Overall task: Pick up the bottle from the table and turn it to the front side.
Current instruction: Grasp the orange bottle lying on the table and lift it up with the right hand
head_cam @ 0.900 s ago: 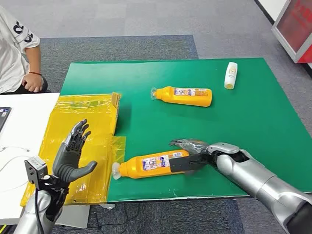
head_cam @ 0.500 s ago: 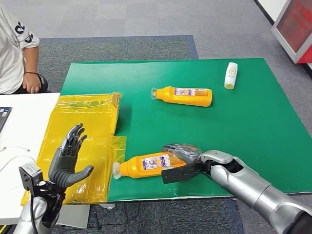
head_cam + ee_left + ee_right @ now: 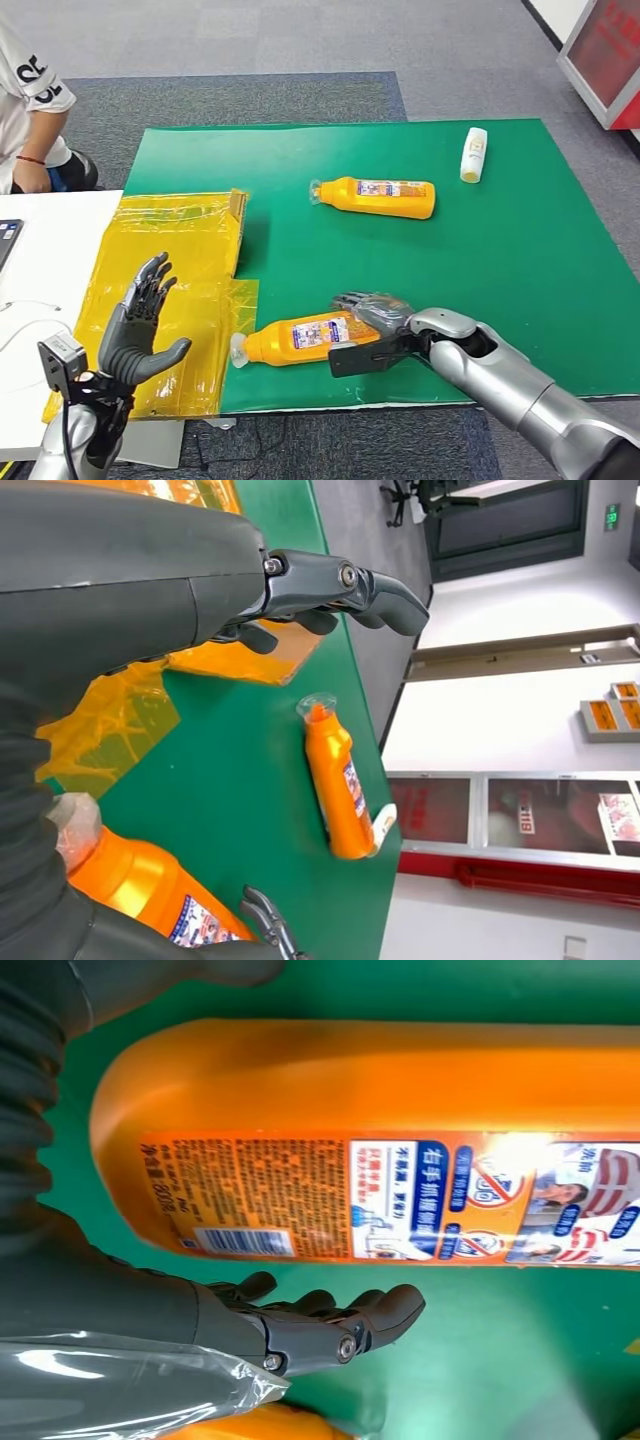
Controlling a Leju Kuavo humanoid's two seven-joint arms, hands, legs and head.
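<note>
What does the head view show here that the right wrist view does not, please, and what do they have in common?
The head view alone takes in the whole second orange bottle, the small white bottle, the yellow bag, the raised left hand and a person's arm. The right wrist view alone makes out the near bottle's barcode and fine print. Both share the near orange bottle lying on the green mat, with the right hand at its base, fingers not closed around it.
</note>
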